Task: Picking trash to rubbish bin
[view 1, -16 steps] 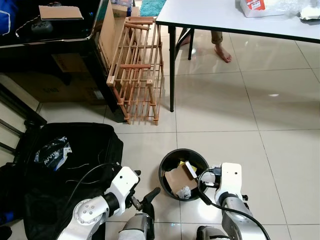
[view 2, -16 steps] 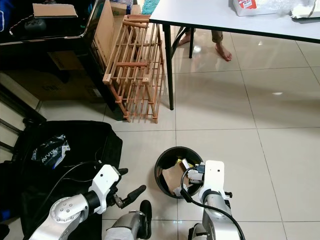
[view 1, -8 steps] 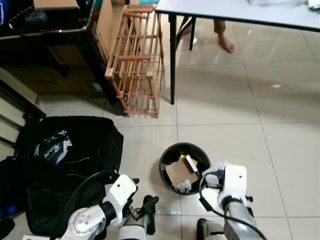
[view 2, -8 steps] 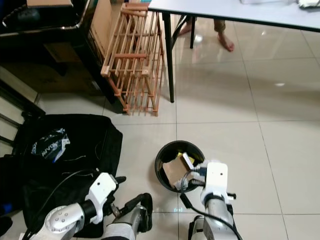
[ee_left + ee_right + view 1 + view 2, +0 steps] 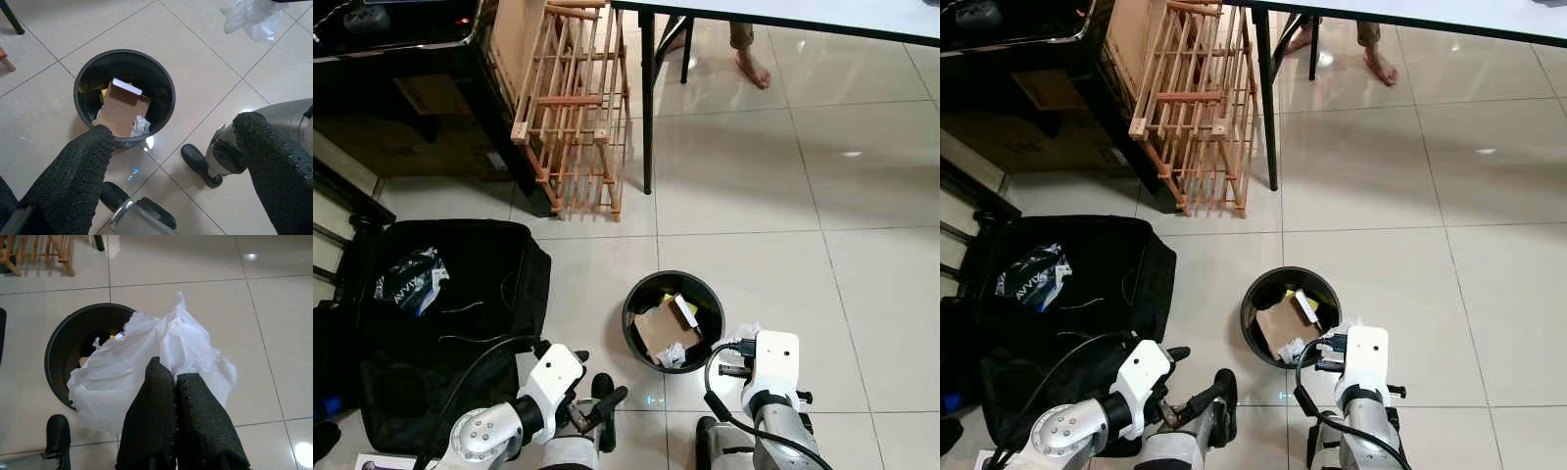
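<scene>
Right gripper [image 5: 174, 382]: fingers pressed together, clenched on a crumpled white tissue [image 5: 146, 362], at 4 o'clock of the bin.
White tissue: held above the floor tiles, overlapping the bin's rim in the right wrist view.
Rubbish bin [image 5: 636, 299]: black, round, upright on the tiled floor [image 5: 862, 245]; holds a cardboard piece [image 5: 658, 331] and paper scraps.
Left gripper [image 5: 171, 152]: fingers spread, nothing between them, at 7 o'clock of the bin.
Black bag [image 5: 460, 294]: at 9 o'clock of the bin.
Wooden rack [image 5: 573, 108]: at 11 o'clock, beside a table leg [image 5: 647, 98].
Person's foot [image 5: 752, 67]: at 1 o'clock, under the table.

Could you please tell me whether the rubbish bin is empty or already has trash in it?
Partly full: the black rubbish bin stands upright and holds a brown cardboard piece and crumpled white scraps, with dark space left around them.
</scene>
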